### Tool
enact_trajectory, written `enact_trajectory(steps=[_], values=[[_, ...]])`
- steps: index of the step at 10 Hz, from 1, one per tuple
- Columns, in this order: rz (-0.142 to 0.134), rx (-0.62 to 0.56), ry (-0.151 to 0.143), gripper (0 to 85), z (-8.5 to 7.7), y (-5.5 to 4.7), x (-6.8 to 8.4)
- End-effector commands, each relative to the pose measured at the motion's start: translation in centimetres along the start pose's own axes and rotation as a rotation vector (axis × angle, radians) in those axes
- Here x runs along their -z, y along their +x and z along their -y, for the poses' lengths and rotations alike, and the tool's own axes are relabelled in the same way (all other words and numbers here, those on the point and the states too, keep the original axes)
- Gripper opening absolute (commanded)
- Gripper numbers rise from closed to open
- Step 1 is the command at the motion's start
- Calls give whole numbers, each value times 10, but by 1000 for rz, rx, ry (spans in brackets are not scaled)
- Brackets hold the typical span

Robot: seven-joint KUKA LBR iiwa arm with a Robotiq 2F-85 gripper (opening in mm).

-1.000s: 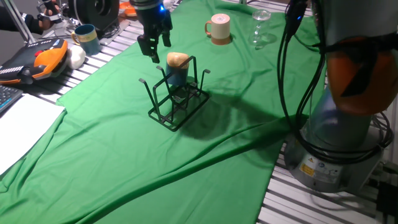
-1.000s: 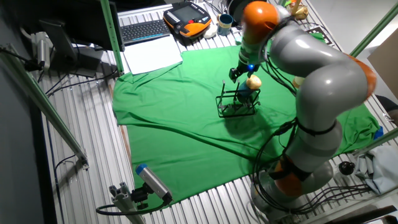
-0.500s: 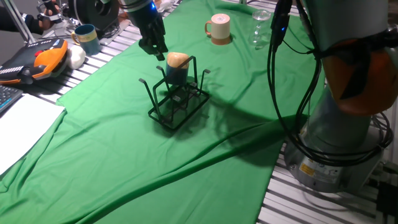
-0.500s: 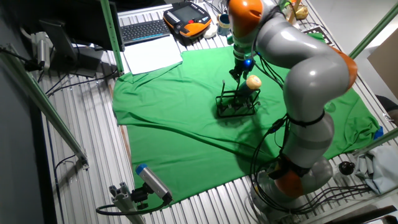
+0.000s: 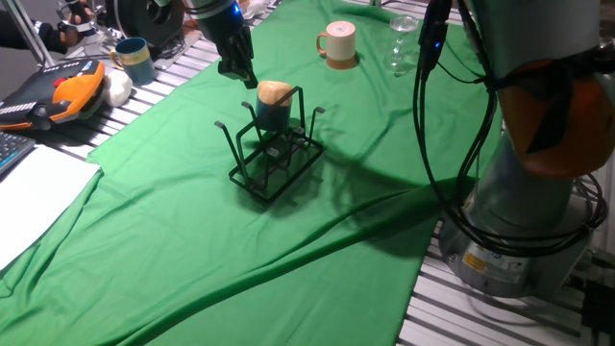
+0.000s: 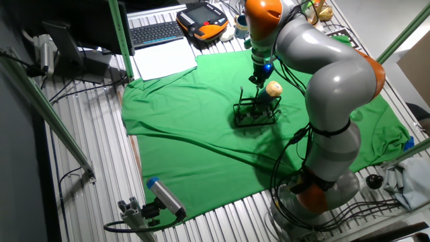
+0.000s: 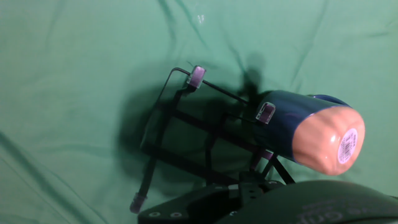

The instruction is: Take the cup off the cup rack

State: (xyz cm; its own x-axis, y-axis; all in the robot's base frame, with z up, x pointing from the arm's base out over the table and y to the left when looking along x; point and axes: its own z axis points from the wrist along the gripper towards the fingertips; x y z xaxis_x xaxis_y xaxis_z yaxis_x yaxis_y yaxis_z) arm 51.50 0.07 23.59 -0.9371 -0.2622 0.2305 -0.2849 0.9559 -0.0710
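Observation:
The cup (image 5: 273,106) is dark blue with a tan rounded end. It sits upside down on an upright prong of the black wire cup rack (image 5: 274,159), on the green cloth. My gripper (image 5: 238,69) hangs just behind and left of the cup's top, close to it but not touching, empty, and its fingers are nearly shut. In the other fixed view the gripper (image 6: 257,76) is just up-left of the cup (image 6: 271,90) and rack (image 6: 254,113). The hand view shows the cup (image 7: 311,130) lying across the right, over the rack (image 7: 186,127).
A cream handled mug (image 5: 338,43) and a clear glass (image 5: 402,40) stand at the back of the cloth. A teal mug (image 5: 133,60) and an orange pendant (image 5: 60,91) lie off the cloth at the left. The arm's base (image 5: 524,192) stands at the right.
Over the last second the hand turned almost on the spot, ending close beside the cup's top. It has hardly moved in the last half second. Cup and rack have not moved.

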Motion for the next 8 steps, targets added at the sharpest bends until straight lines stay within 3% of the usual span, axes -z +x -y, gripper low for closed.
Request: enact_trajectory(steps=[1,8], values=[[0,0,0,0,0,0,0],[-5,-10,0,0,0,0,0]])
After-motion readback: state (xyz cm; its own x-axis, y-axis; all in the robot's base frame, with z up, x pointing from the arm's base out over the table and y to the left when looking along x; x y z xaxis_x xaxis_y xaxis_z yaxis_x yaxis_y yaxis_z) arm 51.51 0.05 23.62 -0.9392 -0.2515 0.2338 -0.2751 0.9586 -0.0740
